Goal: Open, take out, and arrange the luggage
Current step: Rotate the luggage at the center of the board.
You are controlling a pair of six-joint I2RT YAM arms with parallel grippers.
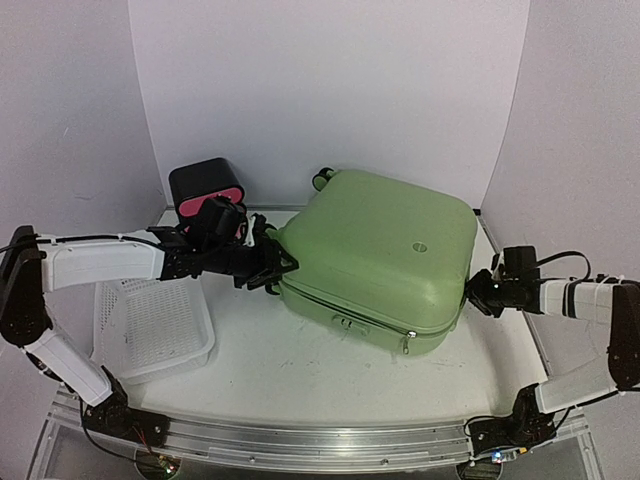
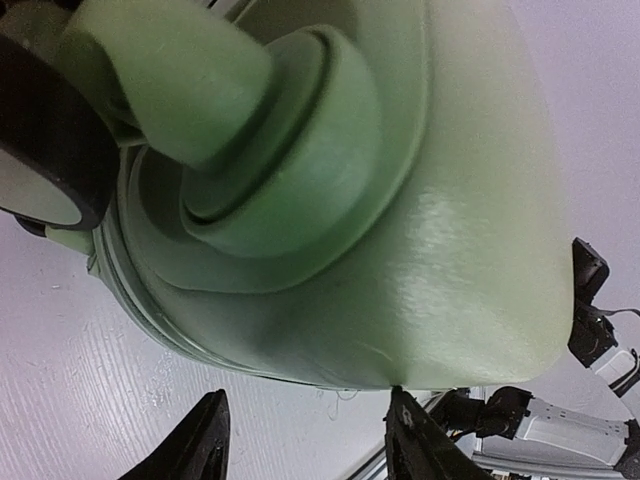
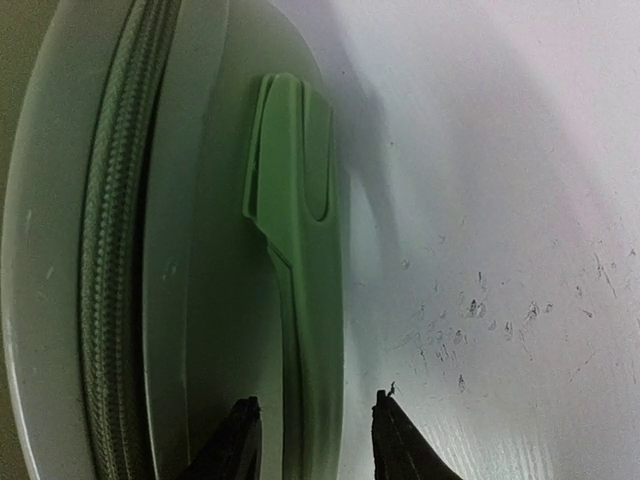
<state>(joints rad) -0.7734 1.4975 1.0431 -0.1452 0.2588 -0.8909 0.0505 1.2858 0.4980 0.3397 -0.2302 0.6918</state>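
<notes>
**Suitcase.** The green suitcase (image 1: 385, 255) lies flat on the white table (image 1: 300, 370), centre to right of the overhead frame. It is closed. The zipper seam (image 1: 345, 308) runs along the side facing the lower edge of the frame. A black wheel (image 1: 322, 178) shows at its upper left corner.

**Left gripper.** The left gripper (image 1: 278, 263) is at the suitcase's left corner, centre-left in the overhead frame. In the left wrist view its two dark fingers (image 2: 205, 445) stand apart at the bottom edge, with bare table between them. The rounded green shell and a wheel housing fill the frame above. One fingertip sits just at the shell's lower edge; contact cannot be confirmed. Nothing is clamped.

**Right gripper.** The right gripper (image 1: 472, 295) is at the suitcase's right corner. In the right wrist view its fingers (image 3: 235, 445) are apart, one on each side of a raised green strip (image 3: 300, 220) on the shell. Some gap seems to remain on both sides. The zipper runs down the left of that frame.

**Other items.**
- A black box with a pink front (image 1: 205, 190) stands at upper left, behind the left arm.
- A white perforated basket (image 1: 150, 325) sits at lower left, apart from the suitcase.
</notes>
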